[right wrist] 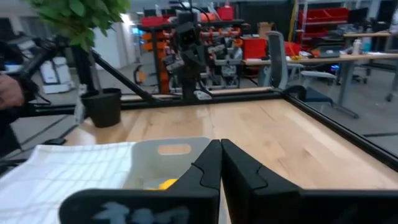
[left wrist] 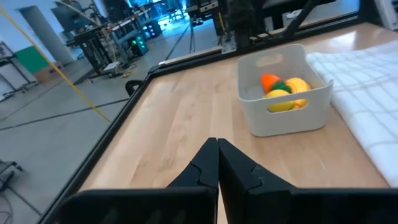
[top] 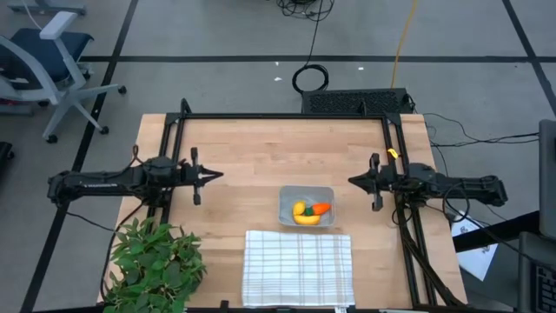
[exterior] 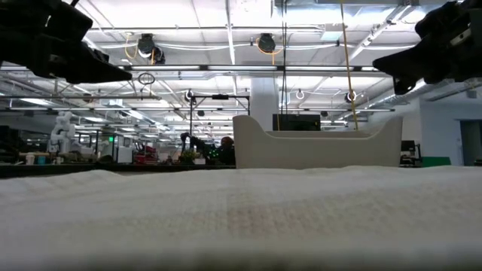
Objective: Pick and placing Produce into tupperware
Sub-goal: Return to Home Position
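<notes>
Produce lies gathered in the shallow, opaque grey plastic container (top: 295, 195), a rounded rectangle with a handle slot cut in its end wall. Inside are a curved yellow banana (top: 306, 219) along one side, a small round yellow fruit (top: 299, 209) touching it, and an orange carrot (top: 322, 208) with a green top lying against them. The container stands on the pale wooden table (top: 261, 148), just beside the edge of a white checked cloth (top: 298, 258). A leafy green plant (top: 156, 265) sits at the table's corner on the left arm's side.

The left gripper (top: 215, 175) hangs above the table with its two dark fingers pressed together, holding nothing. The container is ahead of its fingertips and off to one side, well apart. The right gripper (top: 353, 181) faces it from the opposite side, its fingers likewise pressed together and empty. The container sits ahead of its tips and lower down, nearer than to the left gripper. The container rests between the two sets of jaws, touching neither.
</notes>
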Available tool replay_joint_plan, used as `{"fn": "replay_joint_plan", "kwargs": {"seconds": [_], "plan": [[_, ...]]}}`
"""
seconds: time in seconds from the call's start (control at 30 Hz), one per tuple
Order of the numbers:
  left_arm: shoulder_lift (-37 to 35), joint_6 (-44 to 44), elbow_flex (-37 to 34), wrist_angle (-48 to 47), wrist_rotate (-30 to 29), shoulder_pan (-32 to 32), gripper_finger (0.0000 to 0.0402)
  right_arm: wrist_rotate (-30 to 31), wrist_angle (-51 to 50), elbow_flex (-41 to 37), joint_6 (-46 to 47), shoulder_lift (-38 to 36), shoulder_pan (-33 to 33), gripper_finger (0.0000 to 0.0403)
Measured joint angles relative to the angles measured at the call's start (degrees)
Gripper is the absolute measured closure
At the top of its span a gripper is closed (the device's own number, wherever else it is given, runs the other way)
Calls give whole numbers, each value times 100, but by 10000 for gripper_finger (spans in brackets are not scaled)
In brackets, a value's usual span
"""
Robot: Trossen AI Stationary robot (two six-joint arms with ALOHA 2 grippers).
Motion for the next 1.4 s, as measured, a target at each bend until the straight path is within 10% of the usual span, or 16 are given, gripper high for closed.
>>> {"fn": "replay_joint_plan", "kwargs": {"seconds": [1.4], "plan": [[-507, -242, 0, -635, 309, -308, 401, -197, -261, 4, 149, -292, 1, 403]]}}
